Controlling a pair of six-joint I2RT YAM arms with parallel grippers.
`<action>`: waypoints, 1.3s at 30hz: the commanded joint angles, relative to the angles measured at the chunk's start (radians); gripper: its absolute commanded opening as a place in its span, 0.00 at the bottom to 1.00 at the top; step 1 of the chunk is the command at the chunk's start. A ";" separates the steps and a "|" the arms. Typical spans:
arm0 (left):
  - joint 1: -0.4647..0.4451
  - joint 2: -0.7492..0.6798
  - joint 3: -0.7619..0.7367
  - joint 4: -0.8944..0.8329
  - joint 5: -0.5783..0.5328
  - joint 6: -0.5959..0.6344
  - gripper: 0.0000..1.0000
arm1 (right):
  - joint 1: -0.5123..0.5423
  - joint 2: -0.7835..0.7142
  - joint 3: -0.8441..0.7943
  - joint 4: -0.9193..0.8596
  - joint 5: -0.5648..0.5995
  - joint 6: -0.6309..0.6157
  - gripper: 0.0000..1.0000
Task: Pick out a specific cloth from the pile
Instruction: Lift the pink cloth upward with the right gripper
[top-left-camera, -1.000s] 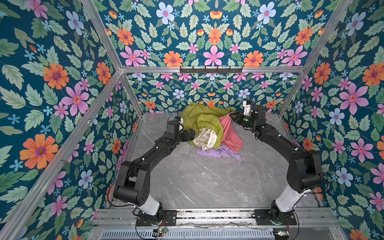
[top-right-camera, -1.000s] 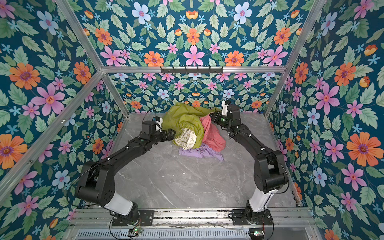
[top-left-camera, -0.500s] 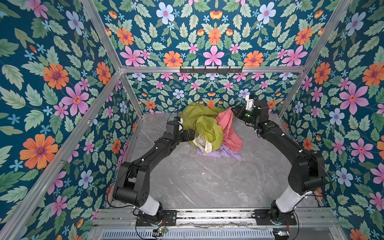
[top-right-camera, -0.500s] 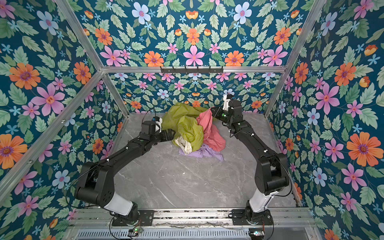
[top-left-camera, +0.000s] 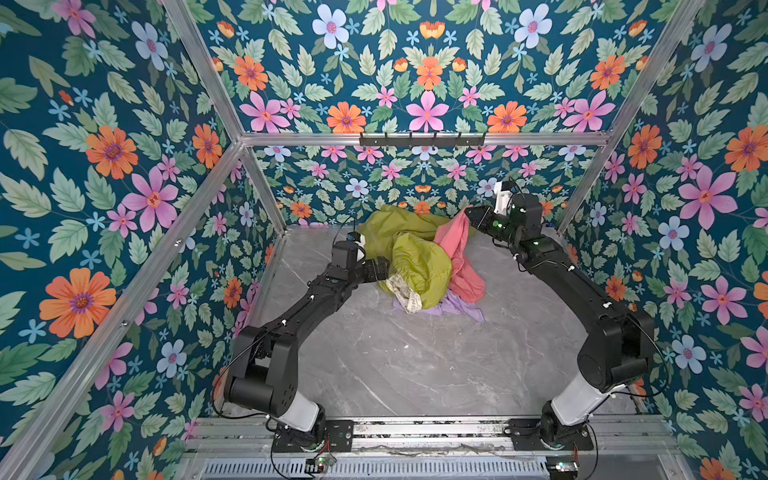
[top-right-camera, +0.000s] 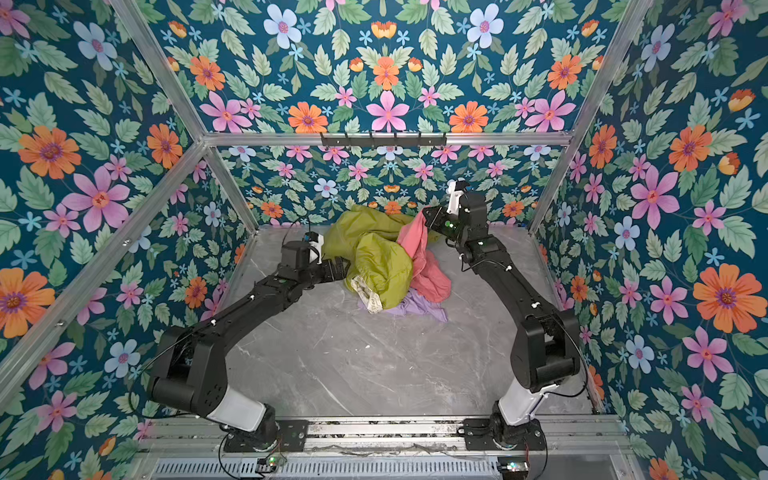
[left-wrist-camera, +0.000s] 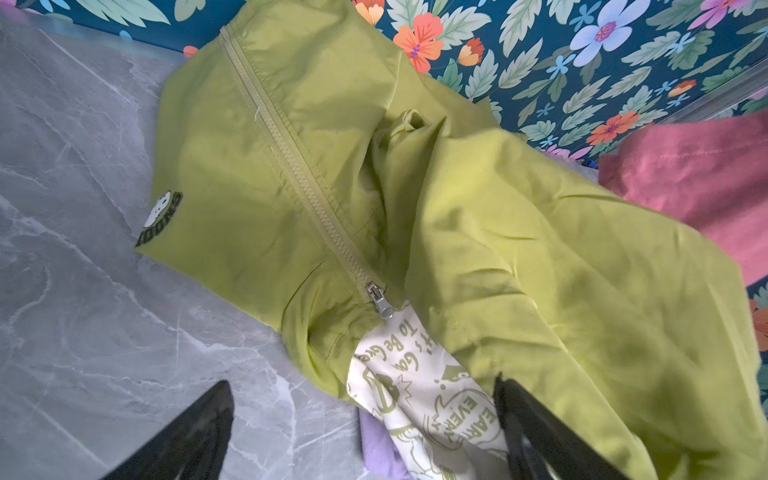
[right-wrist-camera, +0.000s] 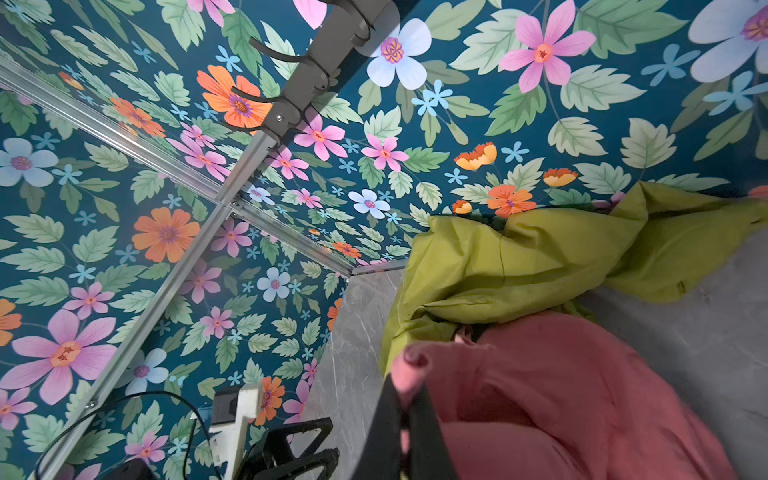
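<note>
Right end effector (top-left-camera: 471, 214) clamps a raised corner of the cloth (top-left-camera: 459, 257). Left end effector (left-wrist-camera: 362, 380) gapes empty. Lilac garment (top-left-camera: 461, 305) lies mostly buried.

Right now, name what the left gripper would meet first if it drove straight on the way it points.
Probably the green jacket: the open left gripper faces its cream printed lining, close ahead, though depth is unclear.

Enclosed on three sides by teal wallpaper (top-left-camera: 428, 83) printed with pink, orange and pale blue flowers among green leaves. Framed in aluminium rails (top-left-camera: 299, 139), with a black hook rack (top-left-camera: 422, 139) along the back one. Floored by a grey marbled table (top-left-camera: 395, 365), evenly lit.
</note>
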 joint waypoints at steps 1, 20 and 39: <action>0.000 -0.003 0.009 0.017 0.000 0.004 1.00 | 0.001 -0.007 0.044 0.001 0.011 -0.029 0.00; -0.005 -0.019 0.022 0.024 0.003 0.013 1.00 | 0.002 -0.057 0.161 -0.076 0.013 -0.073 0.00; -0.197 0.067 0.238 -0.009 0.108 0.230 0.96 | 0.008 -0.120 0.164 -0.120 0.014 -0.080 0.00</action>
